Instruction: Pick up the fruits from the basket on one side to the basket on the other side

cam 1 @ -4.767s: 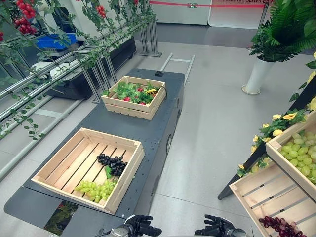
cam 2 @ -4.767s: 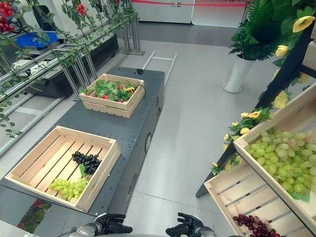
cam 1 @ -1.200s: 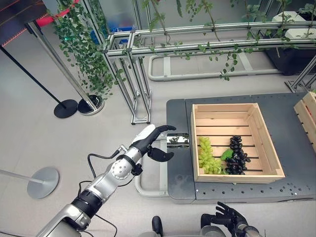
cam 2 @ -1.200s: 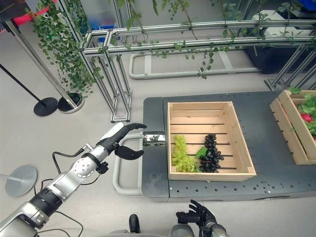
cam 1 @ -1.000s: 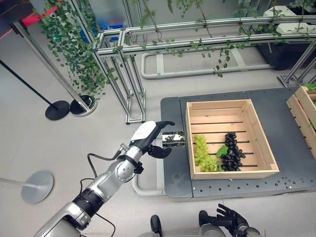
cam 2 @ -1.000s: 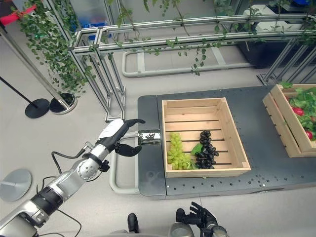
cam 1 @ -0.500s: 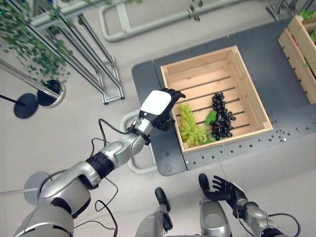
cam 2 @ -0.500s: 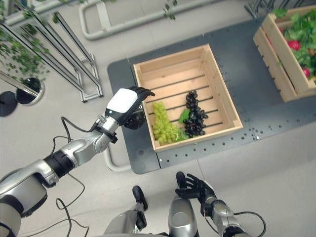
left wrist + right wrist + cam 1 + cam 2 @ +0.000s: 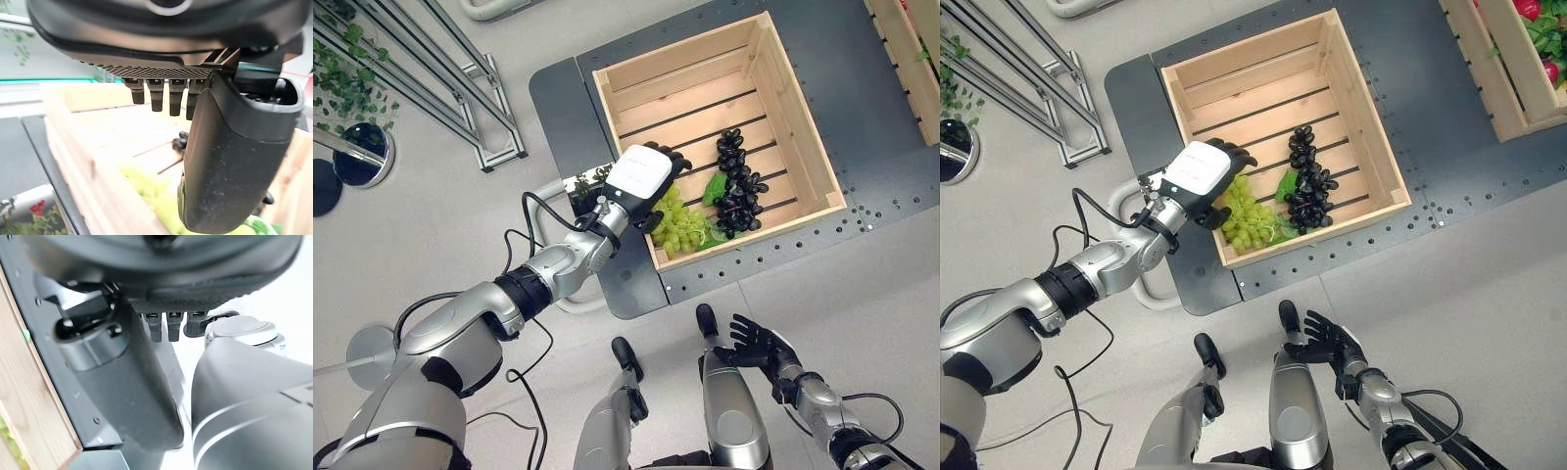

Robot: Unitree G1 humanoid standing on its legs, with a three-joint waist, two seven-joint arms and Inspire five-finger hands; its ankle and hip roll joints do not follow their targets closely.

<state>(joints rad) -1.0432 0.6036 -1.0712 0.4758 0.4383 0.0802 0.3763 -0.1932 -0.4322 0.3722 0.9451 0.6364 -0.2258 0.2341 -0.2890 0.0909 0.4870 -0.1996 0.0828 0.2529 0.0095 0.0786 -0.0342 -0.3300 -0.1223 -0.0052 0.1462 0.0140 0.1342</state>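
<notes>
Green grapes [image 9: 680,227] sit in wooden crate [image 9: 800,122] on dark bench [image 9: 558,108], next to black grapes [image 9: 737,186]. Left hand [image 9: 639,182] hovers over crate's edge at green bunch, fingers [image 9: 154,95] relaxed, holding nothing. Right hand [image 9: 759,345] low, fingers spread, empty.

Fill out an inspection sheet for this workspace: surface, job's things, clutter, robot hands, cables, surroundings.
Surface: dark platform with rows of small holes, carrying the crates.
Job's things: wooden crate holding a green grape bunch and a dark grape bunch side by side, with a green leaf between them.
Clutter: second wooden crate at the platform's far end, with leafy greens and red fruit.
Robot hands: left robot hand over the crate's near-left corner above the green grapes, fingers relaxed, holding nothing; right robot hand low beside the platform, fingers spread, idle.
Cables: black cables along both robot arms.
Surroundings: grey floor, metal frame with hanging vines, round stand base.
</notes>
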